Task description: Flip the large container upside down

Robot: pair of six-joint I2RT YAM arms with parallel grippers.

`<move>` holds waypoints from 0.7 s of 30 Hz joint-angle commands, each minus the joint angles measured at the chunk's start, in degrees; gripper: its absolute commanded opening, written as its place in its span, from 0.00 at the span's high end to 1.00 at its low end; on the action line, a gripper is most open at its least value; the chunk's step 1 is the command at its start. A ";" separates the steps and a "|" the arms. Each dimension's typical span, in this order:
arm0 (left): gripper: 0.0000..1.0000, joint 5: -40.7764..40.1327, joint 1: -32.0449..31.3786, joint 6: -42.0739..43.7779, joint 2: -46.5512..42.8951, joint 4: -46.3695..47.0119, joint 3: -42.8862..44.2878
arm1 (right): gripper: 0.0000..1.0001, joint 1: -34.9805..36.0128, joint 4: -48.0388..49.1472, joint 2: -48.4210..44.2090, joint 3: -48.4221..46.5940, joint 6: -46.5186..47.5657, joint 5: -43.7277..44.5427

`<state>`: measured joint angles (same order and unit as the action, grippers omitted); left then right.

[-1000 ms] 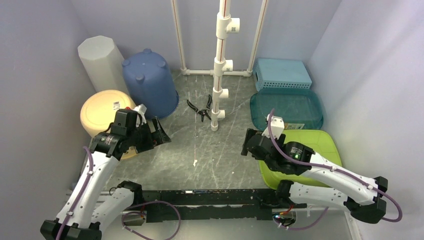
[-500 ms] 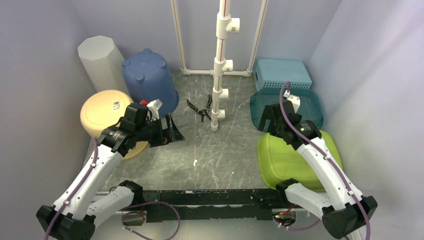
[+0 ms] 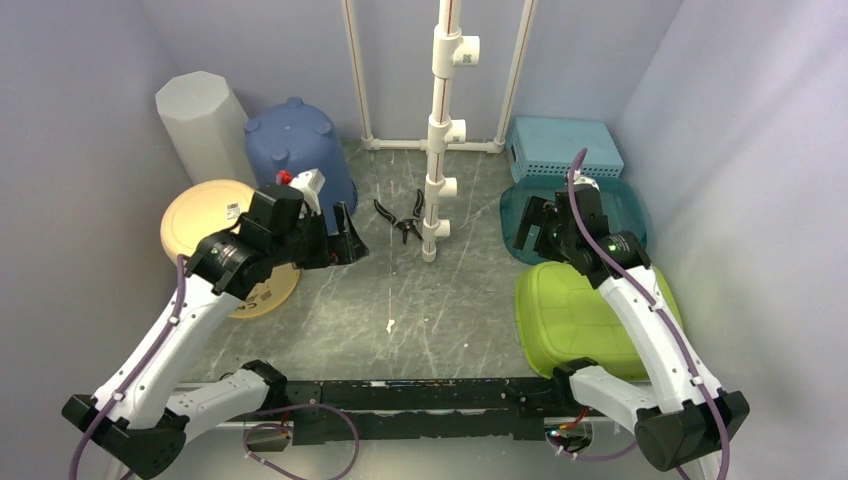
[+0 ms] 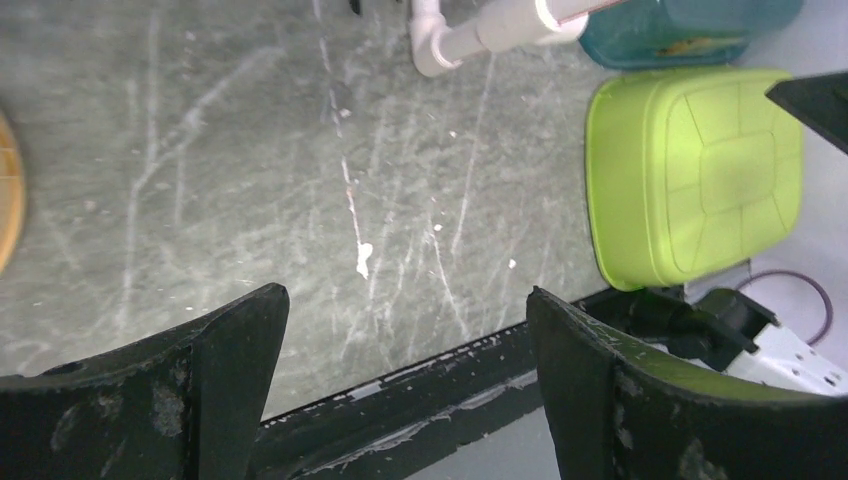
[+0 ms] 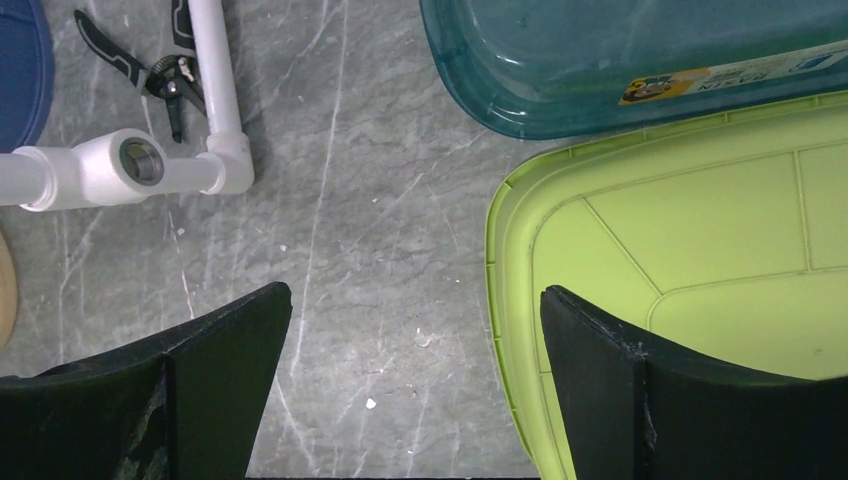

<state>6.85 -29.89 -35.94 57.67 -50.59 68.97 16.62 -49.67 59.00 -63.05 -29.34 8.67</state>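
Top view: large container (image 3: 590, 320), lime-green, lower right on tabletop (image 3: 440, 300), apparently base-up; left hand (image 3: 338, 246) and right hand (image 3: 529, 224) both wide, empty.
Left wrist: large container upper right.
Right wrist: large container at right; likely light, slick, slightly flexible plastic; take by the rim.

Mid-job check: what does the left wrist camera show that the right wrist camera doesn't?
Only left wrist: the whole green container, plus a purple cable near it. Only right wrist: the pliers and the blue bucket at the frame's edge. Shared: part of the green container, the teal bin, the white pipe, the table, and each view's own gripper, left gripper and right gripper both open.
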 commanded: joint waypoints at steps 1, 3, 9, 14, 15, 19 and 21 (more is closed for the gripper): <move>0.06 -9.48 -0.26 2.54 0.69 -6.61 8.01 | 0.00 -0.14 1.07 -2.23 -2.68 0.55 -0.48; 0.06 -11.88 -0.26 4.04 1.38 -8.13 11.23 | 0.00 -0.15 1.11 -2.60 -2.84 0.53 -0.31; 0.06 -15.15 -0.26 8.28 3.02 -9.68 18.51 | 0.00 -0.19 -2.00 -2.86 -5.75 0.51 2.84; 0.05 -18.11 -0.06 11.78 5.74 -11.47 21.50 | 0.00 -0.19 -0.67 -6.08 -4.43 0.51 3.26; 0.05 -18.98 0.25 12.69 6.64 -12.21 22.74 | 0.00 -0.19 -0.56 -6.50 -4.02 0.55 3.46; 0.05 -14.60 7.57 15.78 9.41 -13.60 27.15 | 0.00 -0.23 -1.22 -6.42 -3.70 0.19 5.92; 0.05 -11.52 13.06 16.47 9.03 -12.41 26.59 | 0.00 -0.19 -1.43 -5.62 -4.20 0.75 7.20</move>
<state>-7.99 -25.02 -23.18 67.18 -62.85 93.25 16.62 -51.05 52.42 -66.57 -29.54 12.12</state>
